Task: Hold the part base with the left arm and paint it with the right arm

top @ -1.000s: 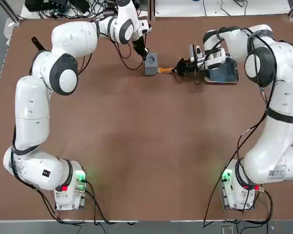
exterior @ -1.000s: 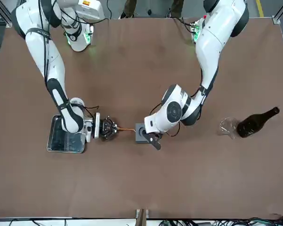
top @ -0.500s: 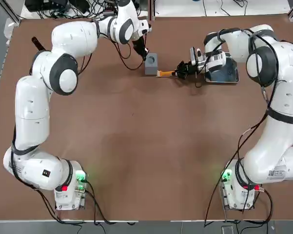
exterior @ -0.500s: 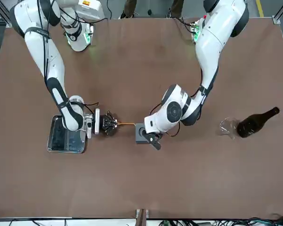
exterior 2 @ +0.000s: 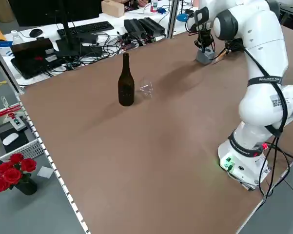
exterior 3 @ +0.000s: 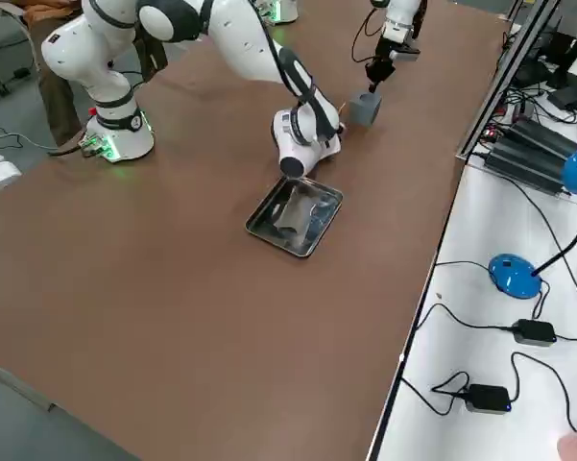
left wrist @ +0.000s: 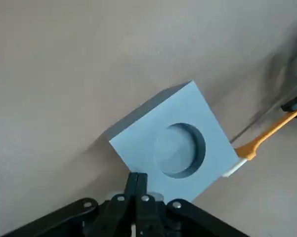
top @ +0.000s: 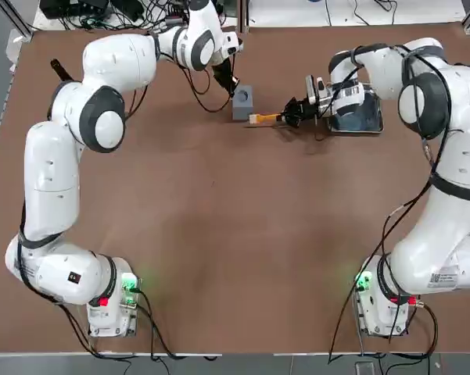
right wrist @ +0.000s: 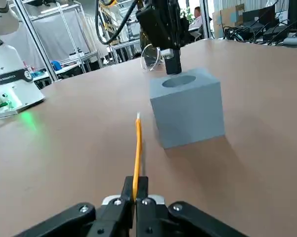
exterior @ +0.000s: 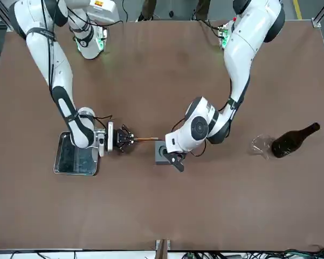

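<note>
- Brown tabletop: we see both arms reaching over it.
- Metal tray: we place it near the right arm's wrist.
- Dark bottle: we note it upright, well apart.
- Grey part base: we find it at the left gripper, whose fingers are together at its edge; we cannot tell whether they pinch it.
- Orange brush: we see the right gripper clamped on it, tip just beside the part base.
</note>
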You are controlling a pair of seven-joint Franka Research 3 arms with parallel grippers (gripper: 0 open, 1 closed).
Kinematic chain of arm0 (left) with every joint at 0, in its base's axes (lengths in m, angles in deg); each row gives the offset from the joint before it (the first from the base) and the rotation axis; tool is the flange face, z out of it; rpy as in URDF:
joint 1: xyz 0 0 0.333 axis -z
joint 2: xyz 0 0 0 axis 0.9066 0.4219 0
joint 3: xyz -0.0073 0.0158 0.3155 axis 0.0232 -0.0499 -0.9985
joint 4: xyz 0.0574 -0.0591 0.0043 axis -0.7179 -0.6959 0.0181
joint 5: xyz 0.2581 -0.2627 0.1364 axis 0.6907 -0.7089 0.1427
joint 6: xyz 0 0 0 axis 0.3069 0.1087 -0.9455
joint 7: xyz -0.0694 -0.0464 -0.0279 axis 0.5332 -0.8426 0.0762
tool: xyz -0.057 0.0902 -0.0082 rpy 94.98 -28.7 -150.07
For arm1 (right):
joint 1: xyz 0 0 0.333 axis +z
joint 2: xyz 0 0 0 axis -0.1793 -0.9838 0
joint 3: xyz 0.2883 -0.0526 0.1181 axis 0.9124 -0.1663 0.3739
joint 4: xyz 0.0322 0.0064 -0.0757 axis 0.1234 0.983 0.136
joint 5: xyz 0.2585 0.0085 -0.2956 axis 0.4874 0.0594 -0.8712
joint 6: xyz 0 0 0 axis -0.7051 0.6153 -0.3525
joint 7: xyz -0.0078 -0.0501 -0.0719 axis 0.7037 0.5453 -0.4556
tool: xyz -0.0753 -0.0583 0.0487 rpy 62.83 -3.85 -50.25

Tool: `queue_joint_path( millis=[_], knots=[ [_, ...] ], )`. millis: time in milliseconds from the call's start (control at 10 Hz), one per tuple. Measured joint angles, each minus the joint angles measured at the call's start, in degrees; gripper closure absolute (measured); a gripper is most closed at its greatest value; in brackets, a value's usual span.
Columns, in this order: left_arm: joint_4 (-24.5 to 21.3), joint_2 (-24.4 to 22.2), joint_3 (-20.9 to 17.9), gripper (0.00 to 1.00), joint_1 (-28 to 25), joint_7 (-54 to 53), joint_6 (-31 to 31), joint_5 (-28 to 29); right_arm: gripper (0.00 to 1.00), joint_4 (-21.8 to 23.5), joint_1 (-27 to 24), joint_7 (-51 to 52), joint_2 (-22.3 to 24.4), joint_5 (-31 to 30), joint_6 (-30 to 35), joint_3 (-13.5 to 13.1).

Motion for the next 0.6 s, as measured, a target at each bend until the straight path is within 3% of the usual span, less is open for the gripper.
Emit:
queue_joint_path(
  millis=[600],
  knots=[
    [0.0, 0.0, 0.0, 0.99, 0.0, 0.0, 0.0, 0.0, 0.96, -4.67, 0.13, -5.11, 0.91, 0.35, -5.64, 0.24]
  ],
)
